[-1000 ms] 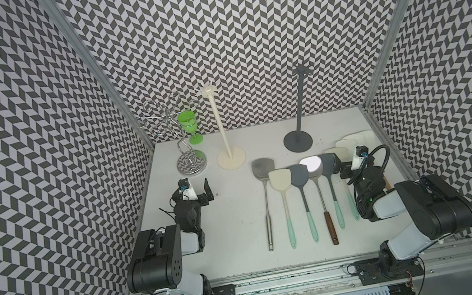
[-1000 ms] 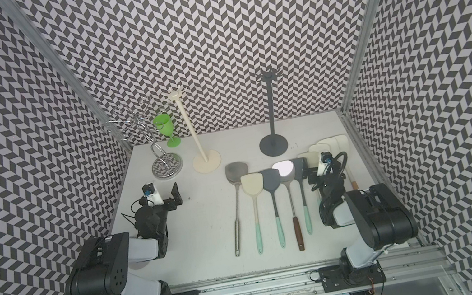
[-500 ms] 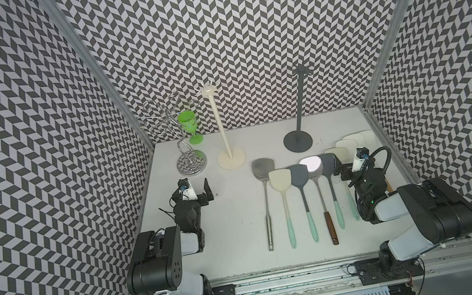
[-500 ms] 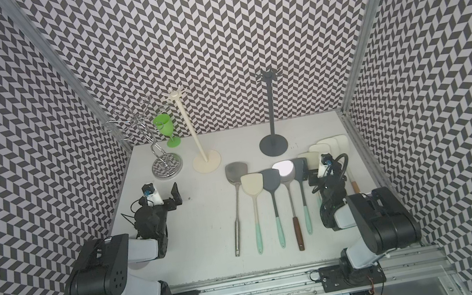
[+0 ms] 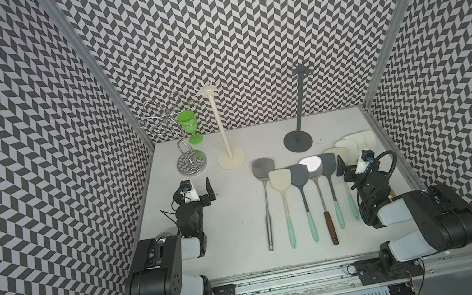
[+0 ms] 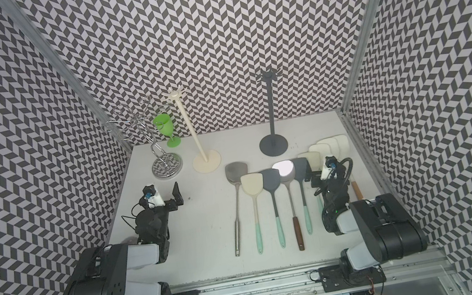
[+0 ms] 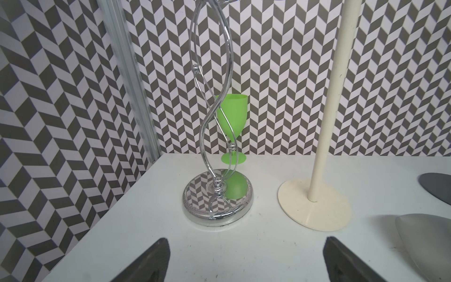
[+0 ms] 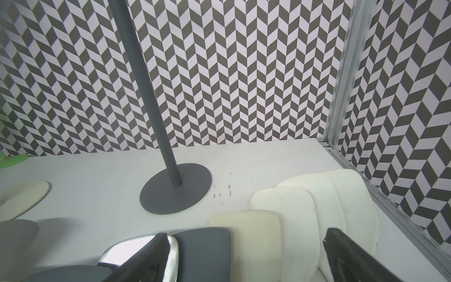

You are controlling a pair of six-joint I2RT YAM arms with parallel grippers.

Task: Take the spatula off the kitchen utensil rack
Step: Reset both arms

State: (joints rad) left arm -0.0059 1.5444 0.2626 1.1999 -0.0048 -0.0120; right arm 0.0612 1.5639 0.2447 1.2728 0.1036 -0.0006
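Both kitchen utensil racks stand at the back: a cream one (image 5: 223, 131) (image 6: 192, 129) (image 7: 324, 122) and a dark grey one (image 5: 299, 104) (image 6: 270, 109) (image 8: 146, 85). Nothing hangs from either rack's top hooks. Several spatulas lie flat in a row on the table, among them a steel one (image 5: 260, 168), a cream-headed one (image 5: 280, 180) and a grey one (image 5: 328, 165) (image 8: 202, 254). My left gripper (image 5: 198, 192) (image 6: 164, 197) (image 7: 246, 263) rests low and open, with bare table between its fingers. My right gripper (image 5: 353, 167) (image 6: 317, 171) (image 8: 246, 258) is open over the rightmost spatula heads and grips none.
A chrome wire glass holder (image 5: 191, 162) (image 7: 217, 195) stands at the back left. A green goblet (image 5: 189, 123) (image 7: 231, 117) is behind it. More cream spatula heads (image 5: 355, 142) (image 8: 317, 207) overlap near the right wall. Patterned walls close in three sides.
The right arm's rear links have shifted slightly to the right. Both grippers have stayed open and in place.
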